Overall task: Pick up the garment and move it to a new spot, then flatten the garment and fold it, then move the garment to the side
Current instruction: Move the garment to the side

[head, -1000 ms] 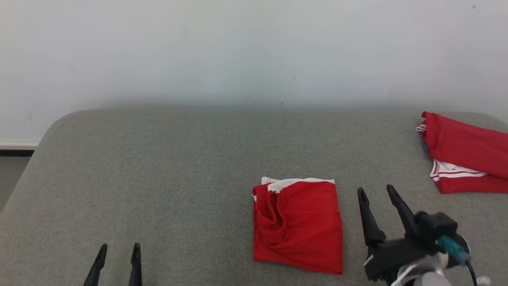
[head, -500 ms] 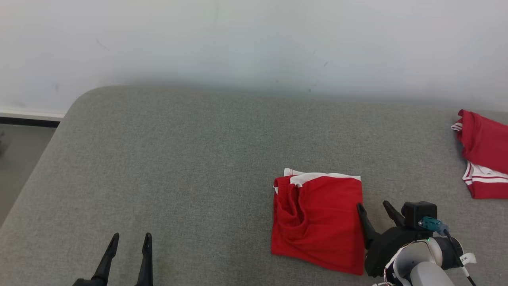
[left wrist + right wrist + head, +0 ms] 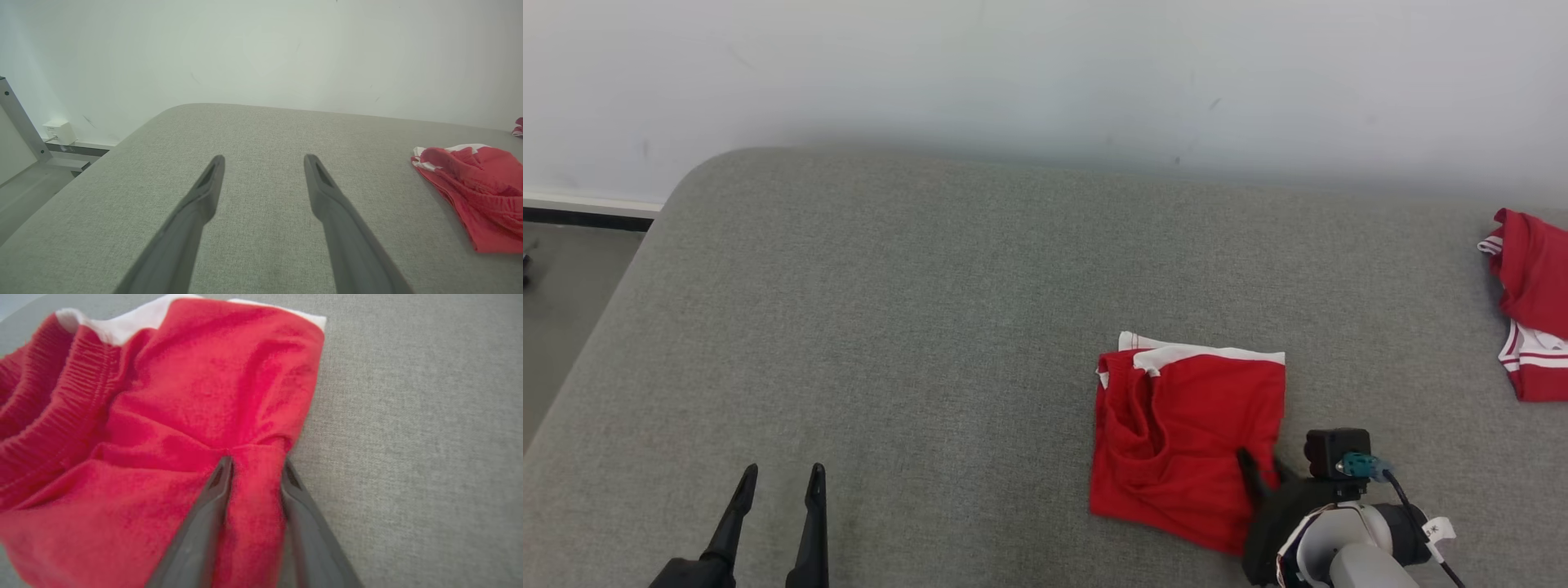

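Front-right of grey pad: right gripper closing on red shorts edge; shallow pinch may slip, unfolding them; left gripper apart.

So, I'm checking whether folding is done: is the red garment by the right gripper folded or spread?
Folded: the red garment lies as a compact layered rectangle, waistband bunched at one side, right gripper closing on its edge.
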